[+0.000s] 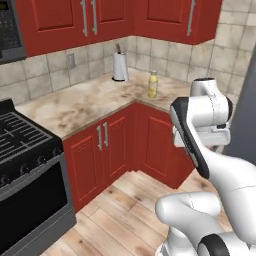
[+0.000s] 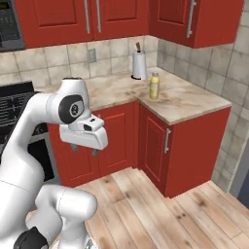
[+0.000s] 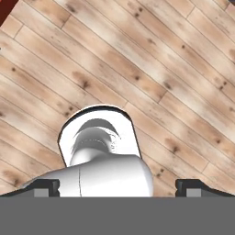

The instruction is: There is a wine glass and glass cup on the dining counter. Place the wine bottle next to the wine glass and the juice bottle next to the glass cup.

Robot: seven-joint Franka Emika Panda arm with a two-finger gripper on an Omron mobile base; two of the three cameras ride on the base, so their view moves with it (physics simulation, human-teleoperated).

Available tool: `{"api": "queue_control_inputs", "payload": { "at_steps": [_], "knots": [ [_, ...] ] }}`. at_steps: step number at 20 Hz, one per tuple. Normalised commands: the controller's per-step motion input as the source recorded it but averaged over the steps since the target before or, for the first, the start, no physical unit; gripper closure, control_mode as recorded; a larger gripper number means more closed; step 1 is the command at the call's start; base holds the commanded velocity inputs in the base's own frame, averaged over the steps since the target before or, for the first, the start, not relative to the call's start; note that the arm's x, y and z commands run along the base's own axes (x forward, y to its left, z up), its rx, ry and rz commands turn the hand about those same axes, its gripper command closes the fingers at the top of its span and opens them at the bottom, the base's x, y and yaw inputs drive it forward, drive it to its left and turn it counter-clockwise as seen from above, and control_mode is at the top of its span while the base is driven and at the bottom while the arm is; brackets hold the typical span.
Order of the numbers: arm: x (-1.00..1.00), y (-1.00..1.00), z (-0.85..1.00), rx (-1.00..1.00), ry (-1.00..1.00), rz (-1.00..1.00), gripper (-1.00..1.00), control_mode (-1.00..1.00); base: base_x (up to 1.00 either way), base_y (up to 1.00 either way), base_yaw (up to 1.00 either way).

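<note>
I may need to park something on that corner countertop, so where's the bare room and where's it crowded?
The counter is bare right of the juice bottle toward its end, and left along the wall toward the stove. Tightest is the back corner, where the paper towel roll stands close to the bottle.
</note>
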Motion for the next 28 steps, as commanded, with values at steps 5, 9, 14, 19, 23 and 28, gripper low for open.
{"api": "queue_control_inputs", "payload": {
  "at_steps": [5, 9, 14, 19, 23, 28],
  "knots": [
    [0.0, 0.0, 0.0, 0.0, 0.0, 0.0, -1.0, 1.0, 0.9, 0.29, -0.19],
    [0.0, 0.0, 0.0, 0.0, 0.0, 0.0, -1.0, 1.0, 0.89, 0.28, -0.2],
    [0.0, 0.0, 0.0, 0.0, 0.0, 0.0, -1.0, 1.0, 0.62, 0.08, -0.43],
    [0.0, 0.0, 0.0, 0.0, 0.0, 0.0, -1.0, 1.0, 0.56, 0.09, -0.49],
    [0.0, 0.0, 0.0, 0.0, 0.0, 0.0, -1.0, 1.0, 0.65, 0.17, -0.42],
    [0.0, 0.0, 0.0, 0.0, 0.0, 0.0, -1.0, 1.0, 0.77, 0.39, -0.27]
  ]
}}
